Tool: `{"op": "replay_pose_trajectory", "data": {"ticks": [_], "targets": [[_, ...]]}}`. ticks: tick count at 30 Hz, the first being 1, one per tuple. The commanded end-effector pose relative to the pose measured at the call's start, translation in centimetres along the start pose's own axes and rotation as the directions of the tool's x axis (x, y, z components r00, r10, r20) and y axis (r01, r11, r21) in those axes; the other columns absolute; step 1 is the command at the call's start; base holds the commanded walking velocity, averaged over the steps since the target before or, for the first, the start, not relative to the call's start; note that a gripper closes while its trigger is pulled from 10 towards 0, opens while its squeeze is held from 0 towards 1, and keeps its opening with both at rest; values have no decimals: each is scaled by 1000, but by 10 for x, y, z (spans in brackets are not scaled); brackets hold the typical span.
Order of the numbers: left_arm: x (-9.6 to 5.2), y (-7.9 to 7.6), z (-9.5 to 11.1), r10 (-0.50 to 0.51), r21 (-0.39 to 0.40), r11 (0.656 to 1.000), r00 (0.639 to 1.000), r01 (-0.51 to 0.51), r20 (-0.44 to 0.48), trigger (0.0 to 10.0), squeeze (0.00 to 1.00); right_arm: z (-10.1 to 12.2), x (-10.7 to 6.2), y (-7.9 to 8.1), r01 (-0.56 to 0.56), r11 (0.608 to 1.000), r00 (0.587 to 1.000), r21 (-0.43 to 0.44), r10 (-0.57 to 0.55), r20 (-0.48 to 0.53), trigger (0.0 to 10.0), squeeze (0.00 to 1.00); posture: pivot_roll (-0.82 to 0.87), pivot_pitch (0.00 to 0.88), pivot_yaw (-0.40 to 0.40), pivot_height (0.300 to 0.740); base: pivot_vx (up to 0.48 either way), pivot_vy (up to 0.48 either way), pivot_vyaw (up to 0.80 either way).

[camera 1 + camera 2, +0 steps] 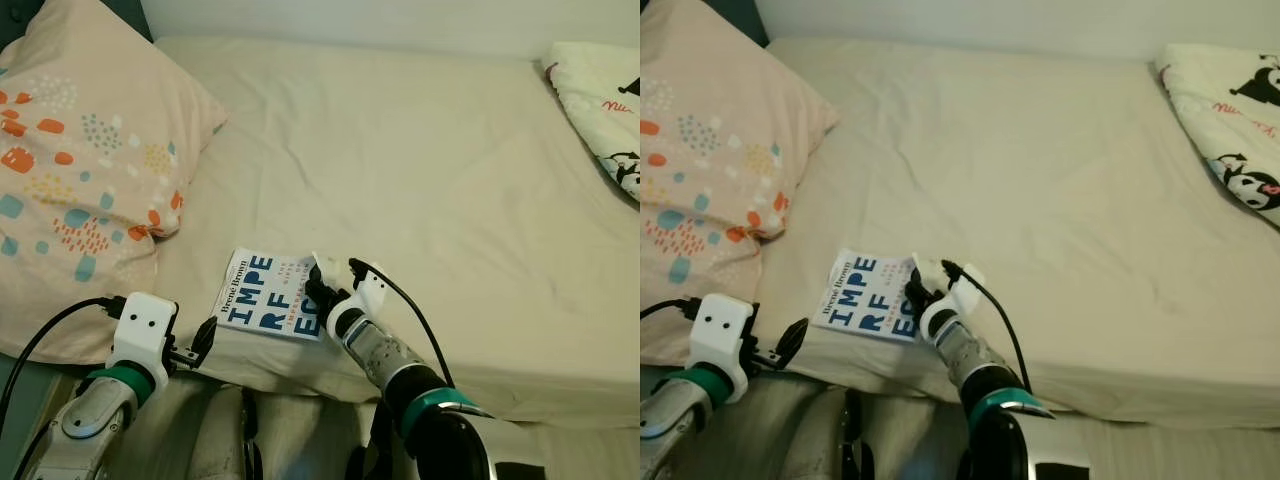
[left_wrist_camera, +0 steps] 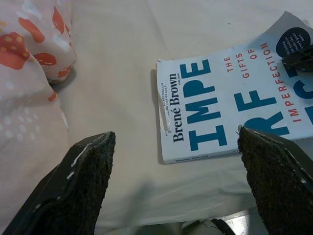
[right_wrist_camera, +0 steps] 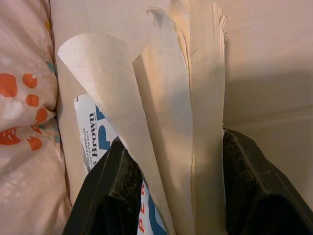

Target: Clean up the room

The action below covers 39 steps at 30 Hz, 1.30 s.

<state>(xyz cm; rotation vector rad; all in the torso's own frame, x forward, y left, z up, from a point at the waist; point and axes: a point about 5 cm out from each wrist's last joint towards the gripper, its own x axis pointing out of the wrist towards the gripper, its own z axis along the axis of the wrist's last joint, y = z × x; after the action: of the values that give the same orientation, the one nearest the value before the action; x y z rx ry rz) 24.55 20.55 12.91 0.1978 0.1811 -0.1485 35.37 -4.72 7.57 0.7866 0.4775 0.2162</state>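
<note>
Fingers of right gripper [image 1: 322, 287] stand apart around book [image 1: 268, 294] pages; left gripper [image 1: 200, 345] spread near book's spine. Risk: pages tear if lifted by cover.

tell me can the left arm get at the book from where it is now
Probably yes: the left pincer is open just off the bed edge, facing the book with only bare sheet between. The right pincer is open around the pages at the book's far edge.

Right gripper [image 1: 322, 285] jaws apart; left gripper [image 1: 200, 345] jaws spread.
</note>
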Motion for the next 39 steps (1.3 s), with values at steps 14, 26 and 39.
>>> {"op": "replay_pose_trajectory", "data": {"ticks": [14,26,39], "targets": [[17,-4,-7,4,-18,1000,1000,-4,-5,10000,0,32,-1,-8,44,965,999,-258,-41,17,10000,0,264,125,-18,602,0,0,0],[25,-7,-15,13,-39,999,1000,-13,1,10000,0,54,-11,-38,128,883,992,-452,-118,52,10000,0,228,54,-30,602,0,0,0],[48,-28,-17,5,4,1000,1000,-5,29,10000,0,74,-47,-80,220,853,935,-473,-46,352,10000,0,132,2,8,602,0,0,0]]}}
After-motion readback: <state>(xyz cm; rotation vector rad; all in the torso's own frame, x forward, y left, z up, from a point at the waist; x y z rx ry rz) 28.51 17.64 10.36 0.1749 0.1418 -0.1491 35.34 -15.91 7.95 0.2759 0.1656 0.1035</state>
